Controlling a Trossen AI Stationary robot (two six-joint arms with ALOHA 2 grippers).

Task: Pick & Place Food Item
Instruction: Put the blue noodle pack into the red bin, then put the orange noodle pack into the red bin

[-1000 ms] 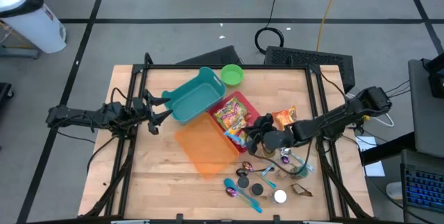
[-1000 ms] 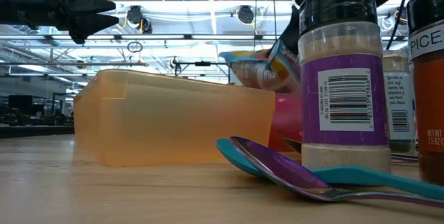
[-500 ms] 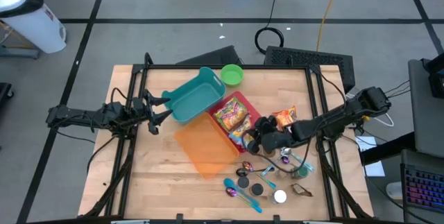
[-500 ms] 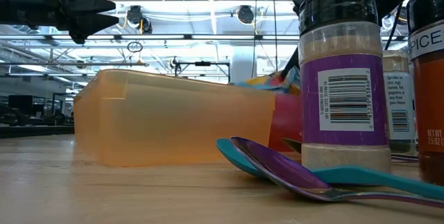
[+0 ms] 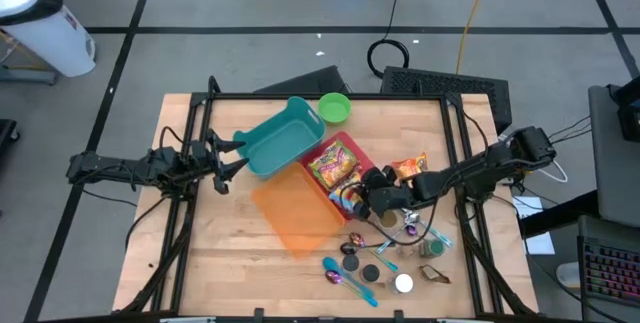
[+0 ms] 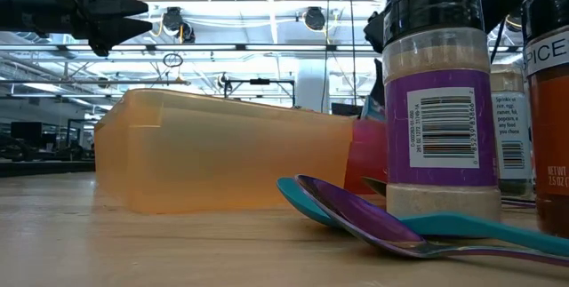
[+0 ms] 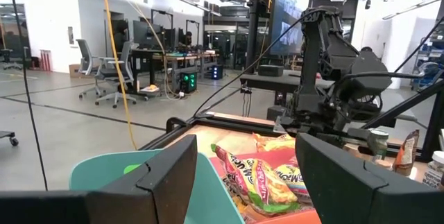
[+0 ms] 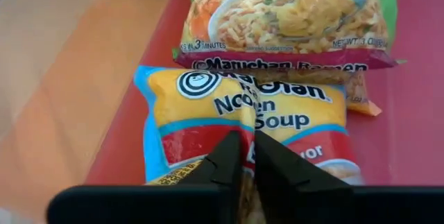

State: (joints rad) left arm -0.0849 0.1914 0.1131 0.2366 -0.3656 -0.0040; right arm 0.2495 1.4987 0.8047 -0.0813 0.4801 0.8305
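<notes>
**Setting a noodle packet down into the red bin**

Placing, by the look of it: lowering the blue-and-yellow noodle soup packet [image 8: 239, 123] into the red bin [image 5: 352, 150], just beside the green-edged ramen packet [image 8: 286, 12] already lying there. Pinching a fold of the soup packet's wrapper between the fingertips [image 8: 231, 156] of the right gripper [image 5: 357, 201], with the jaws nearly together around that fold, as the right wrist view shows. Lying largely flat on the red floor of the bin, so judging the placement close to done.

Calling next, probably, for opening the jaws to let go of the wrapper, then lifting straight up without dragging the packet back out or nudging the ramen packet beside it. Minding also the orange bin [image 5: 296, 212] touching the red bin's side, and the spice jar [image 6: 438, 91] and spoons [image 6: 382, 220] crowded near the table's front edge.

Reaching in from the table's right side, right arm stretched long and low, wrist angled down over the near corner of the red bin. Waiting at the table's left edge beside the teal bin [image 5: 280, 137]: the left gripper [image 5: 222, 166], raised off the surface, fingers spread wide with nothing between them.
</notes>
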